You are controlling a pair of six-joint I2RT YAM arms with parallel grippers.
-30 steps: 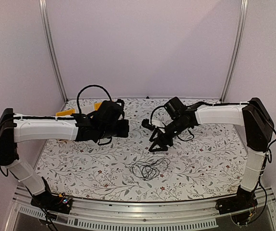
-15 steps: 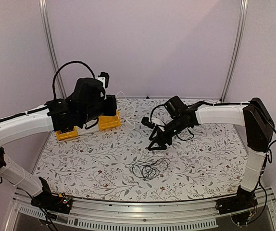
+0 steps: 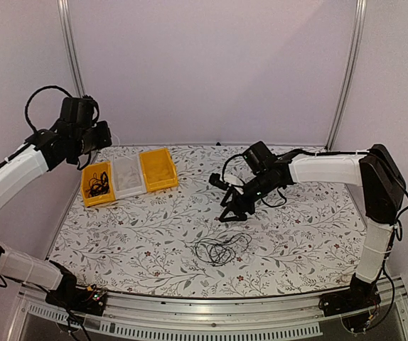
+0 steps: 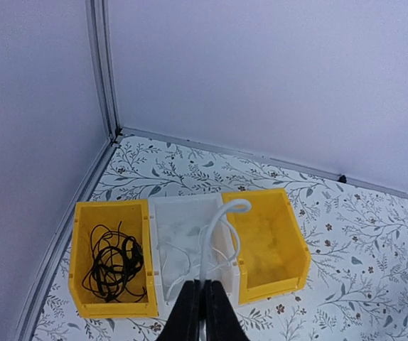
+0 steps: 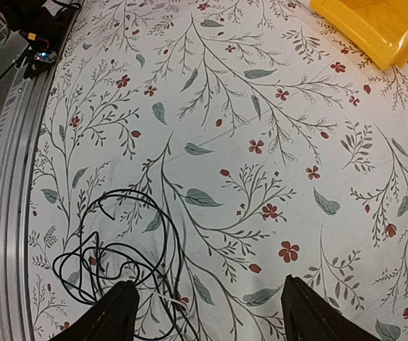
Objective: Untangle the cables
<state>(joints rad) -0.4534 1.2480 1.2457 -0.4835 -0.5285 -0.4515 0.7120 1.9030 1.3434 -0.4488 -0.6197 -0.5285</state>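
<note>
A loose black tangle (image 5: pixel 119 249) lies on the table (image 5: pixel 275 106) just below the right gripper (image 5: pixel 204 316), whose jaws stand wide, holding nothing. Other black cables (image 4: pixel 111 263) sit in the yellow bin (image 4: pixel 108 209) nearest the wall, beneath the left gripper (image 4: pixel 202 312), which is pinched tight on a white cable (image 4: pixel 204 256) trailing into the clear bin (image 4: pixel 183 213). Sorting seems partly done; the tangle remains.

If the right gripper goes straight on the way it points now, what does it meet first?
Likely the right gripper lands on the floral cloth, one finger grazing the cables; depth unclear.
</note>
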